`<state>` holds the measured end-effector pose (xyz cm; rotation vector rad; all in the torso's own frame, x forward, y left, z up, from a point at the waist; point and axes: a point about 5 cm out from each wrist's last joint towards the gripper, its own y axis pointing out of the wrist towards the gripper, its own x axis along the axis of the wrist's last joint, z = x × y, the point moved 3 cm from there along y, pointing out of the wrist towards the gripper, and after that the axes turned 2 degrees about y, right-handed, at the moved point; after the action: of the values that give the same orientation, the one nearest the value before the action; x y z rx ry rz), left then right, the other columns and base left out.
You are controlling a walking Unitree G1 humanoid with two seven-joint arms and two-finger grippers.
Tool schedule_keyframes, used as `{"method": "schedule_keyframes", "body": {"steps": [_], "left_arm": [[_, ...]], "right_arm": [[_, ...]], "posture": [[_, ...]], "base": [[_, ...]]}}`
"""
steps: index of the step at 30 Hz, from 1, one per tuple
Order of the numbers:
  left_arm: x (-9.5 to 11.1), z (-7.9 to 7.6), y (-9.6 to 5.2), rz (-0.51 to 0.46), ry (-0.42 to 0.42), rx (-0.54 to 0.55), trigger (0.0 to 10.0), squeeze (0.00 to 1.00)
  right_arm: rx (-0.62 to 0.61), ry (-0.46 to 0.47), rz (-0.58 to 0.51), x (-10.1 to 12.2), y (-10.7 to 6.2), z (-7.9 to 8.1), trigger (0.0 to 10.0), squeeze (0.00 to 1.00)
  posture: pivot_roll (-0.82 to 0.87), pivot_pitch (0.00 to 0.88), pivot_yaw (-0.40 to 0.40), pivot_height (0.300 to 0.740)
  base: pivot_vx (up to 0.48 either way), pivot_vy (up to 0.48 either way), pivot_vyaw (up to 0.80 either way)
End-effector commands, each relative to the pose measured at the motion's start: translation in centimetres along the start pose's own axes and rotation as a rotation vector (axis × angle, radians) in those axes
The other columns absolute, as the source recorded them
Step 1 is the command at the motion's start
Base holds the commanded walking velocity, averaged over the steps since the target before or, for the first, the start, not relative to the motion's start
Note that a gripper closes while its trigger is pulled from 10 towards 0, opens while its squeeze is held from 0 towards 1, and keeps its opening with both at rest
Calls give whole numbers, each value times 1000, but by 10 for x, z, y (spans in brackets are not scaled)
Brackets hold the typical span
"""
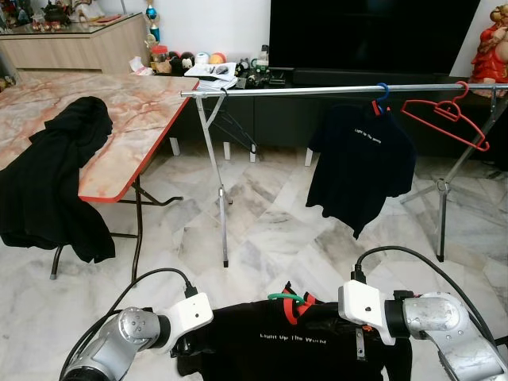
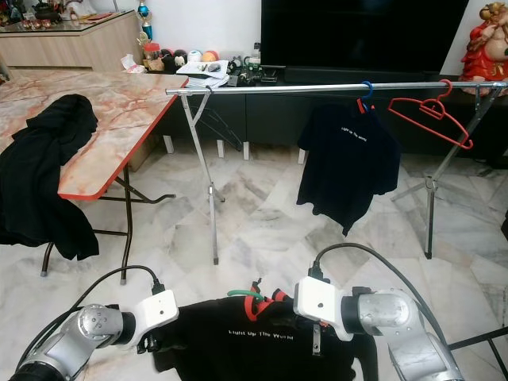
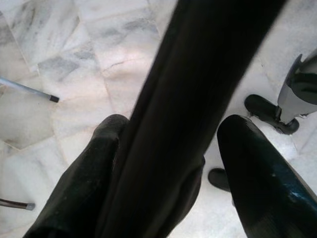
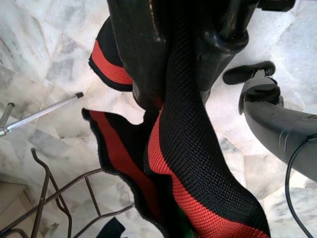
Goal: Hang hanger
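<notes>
Low in front of me, a black T-shirt (image 1: 294, 345) with white lettering hangs on a green hanger (image 1: 286, 298) between my two arms. My left gripper (image 3: 173, 121) is shut on a thick fold of the shirt at its left shoulder. On the other side, my right gripper (image 4: 181, 94) is shut on the black-and-red collar (image 4: 198, 163). Ahead, a silver rail (image 1: 317, 90) runs across at chest height. Another black shirt (image 1: 361, 163) hangs from it on a blue hanger (image 1: 382, 95), and beside that is an empty red hanger (image 1: 444, 111).
A marble-topped folding table (image 1: 135, 119) stands at the left with a black garment (image 1: 55, 159) draped over its edge. The rack's legs (image 1: 214, 175) stand on the marble floor between me and the rail. A dark TV (image 1: 365, 36) and a low cabinet are behind.
</notes>
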<state>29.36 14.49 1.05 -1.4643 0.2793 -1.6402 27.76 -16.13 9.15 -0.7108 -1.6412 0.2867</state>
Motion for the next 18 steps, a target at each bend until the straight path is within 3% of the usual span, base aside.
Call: {"method": "schedule_keyframes", "body": {"steps": [1, 18], "left_arm": [[3, 1, 0, -5, -2, -6, 0, 0], [6, -3, 0, 4, 5, -33, 0, 0]], "right_arm": [[-26, -21, -25, 9, -6, -4, 10000, 0], [-78, -12, -17, 10, -11, -11, 10000, 0]], "posture": [[-60, 0, 36, 740], [-57, 0, 37, 740]], "base": [[0, 0, 0], [0, 0, 0]]}}
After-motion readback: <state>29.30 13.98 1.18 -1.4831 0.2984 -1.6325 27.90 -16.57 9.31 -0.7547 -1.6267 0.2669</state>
